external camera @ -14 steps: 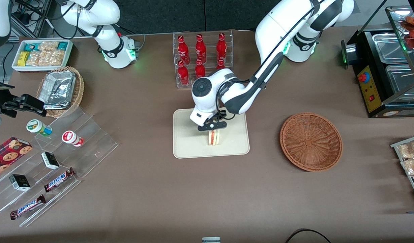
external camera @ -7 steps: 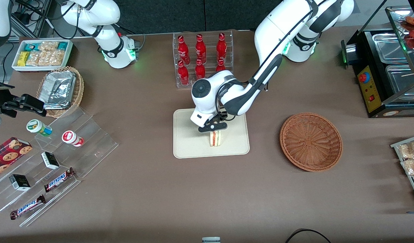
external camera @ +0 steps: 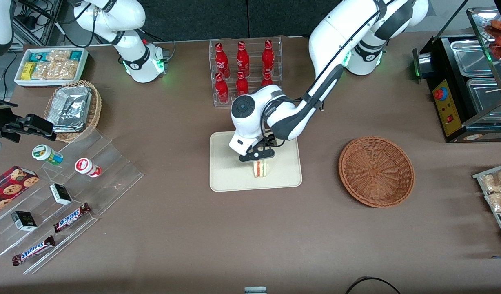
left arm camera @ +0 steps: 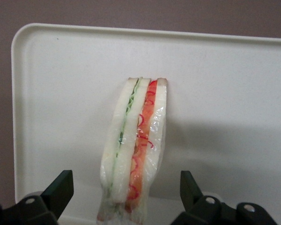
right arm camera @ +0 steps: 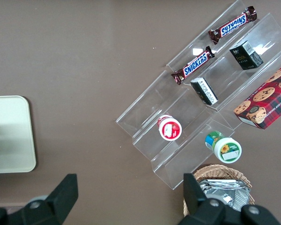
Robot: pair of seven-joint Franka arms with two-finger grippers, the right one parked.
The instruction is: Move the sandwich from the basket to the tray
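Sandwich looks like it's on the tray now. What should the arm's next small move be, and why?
Probably lift straight up: the end effector is open, its fingers clear of the sandwich, which stands on the tray.

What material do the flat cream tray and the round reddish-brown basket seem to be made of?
The flat cream tray looks like matte moulded plastic: smooth, with rounded corners and a low rim. The round reddish-brown basket seems woven wicker, with ribbed strands circling it. The open gripper hangs over the wrapped sandwich on the tray.
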